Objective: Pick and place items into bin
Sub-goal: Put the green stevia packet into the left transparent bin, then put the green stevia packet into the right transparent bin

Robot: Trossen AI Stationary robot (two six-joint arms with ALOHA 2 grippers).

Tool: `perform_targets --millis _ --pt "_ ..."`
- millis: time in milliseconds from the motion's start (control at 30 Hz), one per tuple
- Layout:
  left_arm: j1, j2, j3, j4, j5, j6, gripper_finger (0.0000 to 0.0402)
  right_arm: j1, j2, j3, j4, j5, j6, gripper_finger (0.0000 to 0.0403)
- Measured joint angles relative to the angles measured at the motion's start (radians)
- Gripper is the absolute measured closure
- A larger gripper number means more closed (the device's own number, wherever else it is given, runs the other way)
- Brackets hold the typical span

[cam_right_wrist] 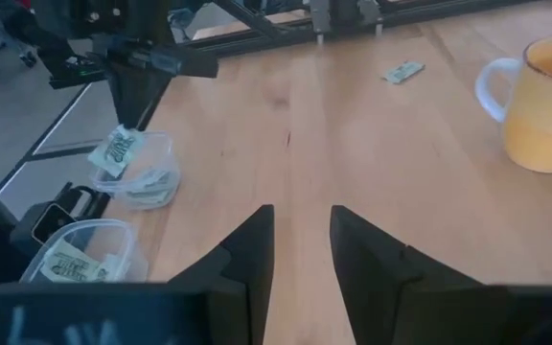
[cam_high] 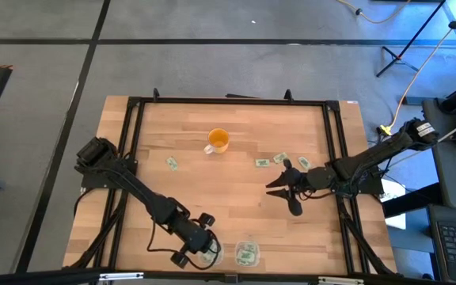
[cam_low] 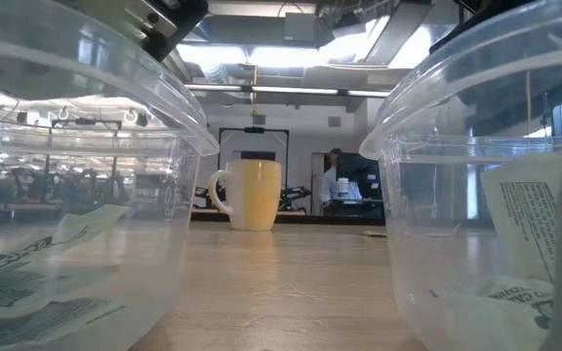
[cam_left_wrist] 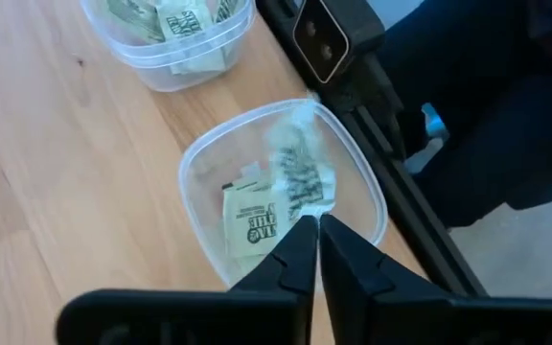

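Note:
My left gripper [cam_high: 204,244] hovers over a clear bin [cam_high: 214,255] at the table's near edge, shut on a pale green packet [cam_right_wrist: 115,150]. That bin [cam_left_wrist: 348,168] has another packet [cam_left_wrist: 250,221] on its floor. A second clear bin [cam_high: 246,253], just to its right, holds several packets [cam_left_wrist: 175,19]. More packets lie flat on the wood: one [cam_high: 172,163] left of centre and three [cam_high: 263,162], [cam_high: 280,157], [cam_high: 303,162] near my right gripper [cam_high: 285,196]. That gripper stands open and empty above the table's right half. My left gripper pinches the packet by its upper edge [cam_right_wrist: 123,134] between its two fingertips. The fingers [cam_right_wrist: 134,101] slant down from above. The packet [cam_left_wrist: 300,177] hangs below them, clear of the bin's floor and just above its rim.
An orange cup [cam_high: 218,141] stands upright at the far middle of the table, handle to the left. A black frame [cam_high: 228,100] runs round the tabletop. Bare wood lies between the cup and the bins.

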Motion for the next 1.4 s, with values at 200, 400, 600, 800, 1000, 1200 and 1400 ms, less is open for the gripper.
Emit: perform_targets --millis 200,400,600,800,1000,1200,1400 --pt "0.008 0.000 0.000 0.000 -0.024 0.000 0.0353 0.019 0.000 0.000 -0.001 0.000 0.024 0.0295" --pt "0.031 -0.009 0.010 -0.024 -0.028 0.000 0.0327 0.017 -0.002 0.001 -0.017 0.000 0.019 0.0295" --pt "0.072 -0.065 0.021 -0.096 -0.035 -0.013 0.0318 -0.036 0.001 0.131 -0.480 0.134 0.192 0.0295" --pt "0.098 -0.092 0.021 -0.123 -0.033 0.001 0.0317 -0.115 0.002 0.244 -0.986 0.247 0.502 0.0295" --pt "0.124 -0.124 0.021 -0.259 -0.109 0.033 0.0317 -0.214 0.011 0.209 -1.100 0.213 0.601 0.0295" --pt "0.170 -0.244 -0.019 -0.268 -0.158 0.056 0.0317 -0.313 0.075 0.198 -1.100 0.173 0.602 0.0295" --pt "0.201 -0.417 -0.156 -0.165 -0.178 0.064 0.0317 -0.372 0.193 0.198 -1.105 0.130 0.599 0.0295"
